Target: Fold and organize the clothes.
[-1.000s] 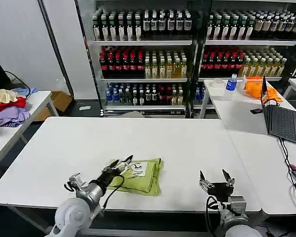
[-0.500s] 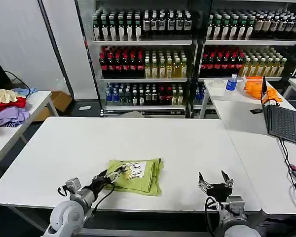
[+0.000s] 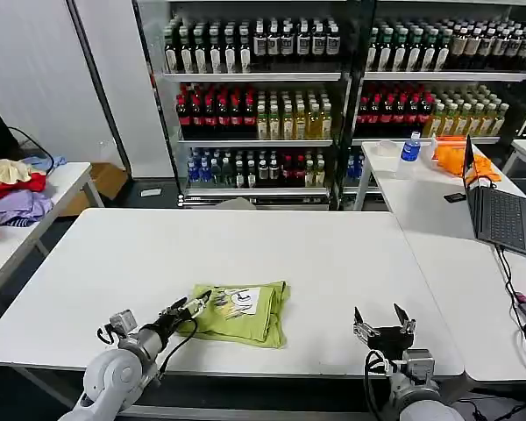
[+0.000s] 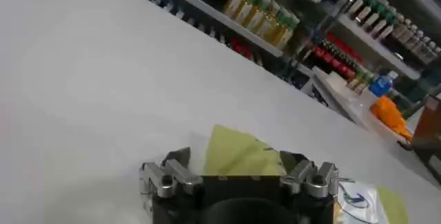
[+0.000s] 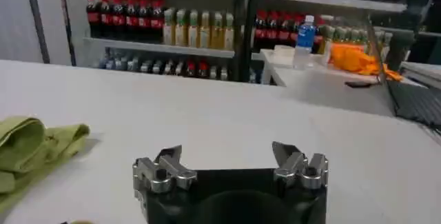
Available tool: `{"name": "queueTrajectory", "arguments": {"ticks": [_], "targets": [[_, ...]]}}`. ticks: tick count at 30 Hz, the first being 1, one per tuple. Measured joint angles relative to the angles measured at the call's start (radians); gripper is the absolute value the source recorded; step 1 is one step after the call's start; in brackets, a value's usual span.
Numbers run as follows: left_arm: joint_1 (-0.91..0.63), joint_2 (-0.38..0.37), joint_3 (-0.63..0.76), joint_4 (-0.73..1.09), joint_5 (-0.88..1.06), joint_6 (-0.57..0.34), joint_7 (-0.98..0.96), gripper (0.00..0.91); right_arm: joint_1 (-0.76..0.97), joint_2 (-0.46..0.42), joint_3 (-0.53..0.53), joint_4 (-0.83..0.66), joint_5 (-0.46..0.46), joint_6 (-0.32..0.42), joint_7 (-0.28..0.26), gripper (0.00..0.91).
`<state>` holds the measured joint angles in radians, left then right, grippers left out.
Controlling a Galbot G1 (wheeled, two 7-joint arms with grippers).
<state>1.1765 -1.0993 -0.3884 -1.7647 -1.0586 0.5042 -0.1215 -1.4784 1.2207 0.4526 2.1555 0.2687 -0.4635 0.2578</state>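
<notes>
Left gripper [image 3: 195, 303] fingers spread, holding nothing, at left edge of folded T-shirt [image 3: 245, 313] on table [image 3: 272, 246] front; right gripper [image 3: 382, 319] open, idle; advice: lift clear without snagging fold

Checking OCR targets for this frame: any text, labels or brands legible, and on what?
Nothing reads clearly.
White label on the folded T-shirt: dark marks, too small to read.
Bottle labels on the shelves: too small to read.
Blue-capped bottle on the side table: label blurred.
Laptop: no readable marking.
</notes>
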Motion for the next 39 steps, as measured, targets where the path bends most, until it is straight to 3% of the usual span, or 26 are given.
{"name": "queueTrajectory", "arguments": {"ticks": [13, 14, 15, 16, 18, 39], "targets": [[0.024, -0.016, 0.011, -0.016, -0.085, 0.043, -0.002, 0.907, -0.001, -0.005, 0.011, 0.009, 0.002, -0.01, 0.002, 0.907], [0.024, -0.018, 0.014, -0.019, -0.094, 0.045, -0.002, 0.826, -0.002, -0.005, 0.011, 0.012, 0.002, -0.011, 0.002, 0.907], [0.024, -0.021, 0.018, -0.022, -0.103, 0.049, -0.002, 0.655, -0.003, -0.006, 0.011, 0.013, 0.002, -0.011, 0.002, 0.907], [0.022, -0.024, 0.019, -0.022, -0.109, 0.051, -0.002, 0.252, -0.004, -0.006, 0.012, 0.014, 0.002, -0.011, 0.002, 0.907], [0.017, -0.031, 0.02, -0.022, -0.119, 0.052, -0.002, 0.02, -0.003, -0.007, 0.014, 0.014, 0.002, -0.011, 0.002, 0.907], [-0.014, -0.052, -0.009, 0.031, -0.208, 0.053, 0.0, 0.02, -0.004, -0.007, 0.01, 0.007, 0.001, -0.01, 0.002, 0.907]]}}
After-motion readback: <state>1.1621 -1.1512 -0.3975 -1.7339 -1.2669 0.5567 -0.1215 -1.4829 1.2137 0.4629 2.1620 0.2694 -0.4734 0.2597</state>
